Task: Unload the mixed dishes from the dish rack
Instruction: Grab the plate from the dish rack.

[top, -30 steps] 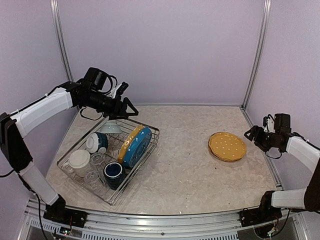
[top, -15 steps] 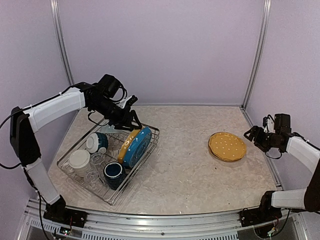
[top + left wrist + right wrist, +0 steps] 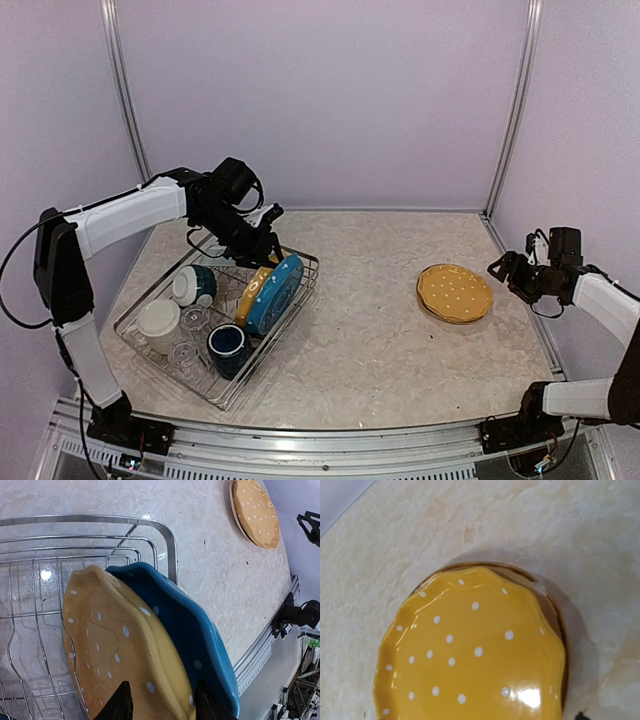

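left gripper point(image 3: 162, 685) – astride racked yellow plate point(image 3: 112, 640), clamped or not unclear | right gripper point(image 3: 501, 266) – spread

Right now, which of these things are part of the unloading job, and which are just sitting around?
Part of the job: dish rack, yellow plate and blue plate standing in it, navy mug, cream mug, clear glasses, teal bowl, stacked yellow plates.
Just there: table, metal frame.

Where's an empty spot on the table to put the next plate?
The wide bare table between the rack and the stacked plates is free. Inside the rack it's crowded with dishes.
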Available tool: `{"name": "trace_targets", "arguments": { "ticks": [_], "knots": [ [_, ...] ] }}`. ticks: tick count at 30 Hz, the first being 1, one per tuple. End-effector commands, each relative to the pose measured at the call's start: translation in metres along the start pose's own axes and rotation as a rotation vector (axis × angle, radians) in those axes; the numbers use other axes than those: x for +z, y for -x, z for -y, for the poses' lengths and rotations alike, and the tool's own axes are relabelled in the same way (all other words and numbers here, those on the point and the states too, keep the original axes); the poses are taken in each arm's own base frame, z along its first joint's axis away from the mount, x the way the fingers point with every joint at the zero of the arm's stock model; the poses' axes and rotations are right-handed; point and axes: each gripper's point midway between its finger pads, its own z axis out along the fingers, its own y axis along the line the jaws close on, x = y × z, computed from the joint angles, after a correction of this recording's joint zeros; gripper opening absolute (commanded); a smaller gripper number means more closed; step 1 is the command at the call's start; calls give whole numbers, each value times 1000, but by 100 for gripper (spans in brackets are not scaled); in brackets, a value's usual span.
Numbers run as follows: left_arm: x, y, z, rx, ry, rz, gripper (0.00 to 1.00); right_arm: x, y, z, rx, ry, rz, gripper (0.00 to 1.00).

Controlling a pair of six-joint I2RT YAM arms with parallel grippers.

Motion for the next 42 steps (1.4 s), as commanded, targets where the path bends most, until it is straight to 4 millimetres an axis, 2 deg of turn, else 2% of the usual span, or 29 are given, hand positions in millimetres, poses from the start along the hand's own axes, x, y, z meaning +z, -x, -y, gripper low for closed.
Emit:
{"name": "trace_targets", "arguments": {
  "ticks": [1,8,14,22,27,37,42],
  "knots": [
    [5,-5,-12,1,72,-35,41,-3,0,-5,-4,11,3,79],
    [-3,-1,-41,-1,213,-23,40,-4,0,-5,-9,10,5,79],
    [-13,2,-50,-1,246,-9,35,-6,3,-7,-14,10,8,79],
    [-5,-5,-47,-5,213,-61,35,-7,4,-7,-13,9,11,79],
    [-8,-4,-42,0,193,-53,23,-7,3,-6,-11,7,10,79],
    [-28,3,-25,12,155,-7,11,-6,5,-8,-3,13,14,79],
    [-37,7,-12,0,114,-4,4,-9,15,-15,-12,24,27,79]
  ]
}}
